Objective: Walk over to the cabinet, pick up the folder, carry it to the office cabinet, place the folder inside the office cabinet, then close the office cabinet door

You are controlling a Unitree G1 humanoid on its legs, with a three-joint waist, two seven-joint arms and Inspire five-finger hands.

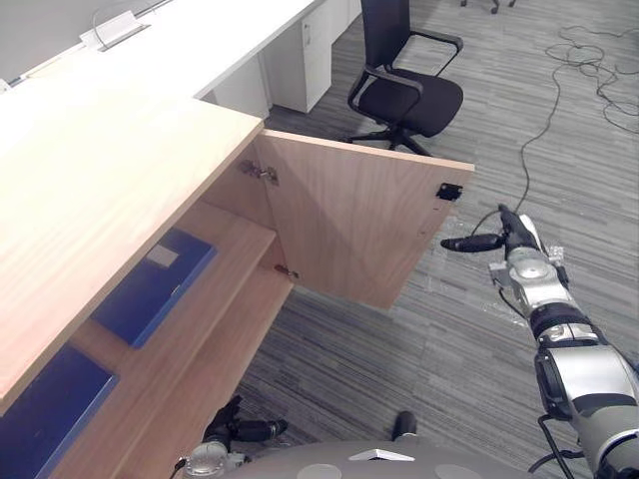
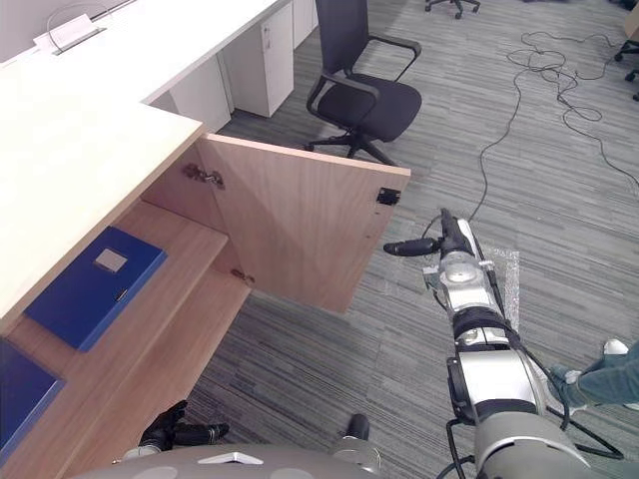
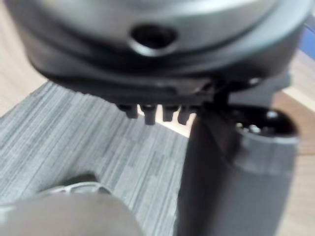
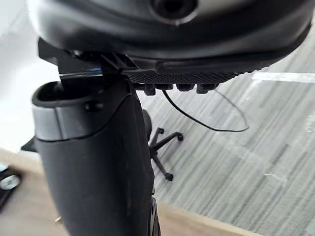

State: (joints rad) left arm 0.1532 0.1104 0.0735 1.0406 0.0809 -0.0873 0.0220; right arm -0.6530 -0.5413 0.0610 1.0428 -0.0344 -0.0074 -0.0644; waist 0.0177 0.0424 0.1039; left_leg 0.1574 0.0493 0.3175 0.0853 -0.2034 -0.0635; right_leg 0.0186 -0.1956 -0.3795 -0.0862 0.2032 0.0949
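Blue folder is lying flat on the upper shelf inside the wooden cabinet, white label up, long side running roughly along the shelf. So as far as I can judge the putting-away part is done and what's left is the door. A second blue folder sits on the same shelf, toward the near corner. The door stands wide open, swung out over the carpet. Its inner face is turned toward the robot, the hinges are on the far side by the cabinet, and the small black catch is up at the free corner. That free edge is the bit that matters. The right hand is moving just beside it on the outside, thumb sticking out sideways toward the edge and fingers loose and straight, holding nothing. I can't tell if the thumb tip actually touches the wood. My guess is it has to get round behind that edge and sweep the door back toward the shelves. The left hand hangs low near the cabinet's bottom front, relaxed and empty, well away from the door's free edge, so the right one is clearly the closer pick. The black office chair sits past the door.
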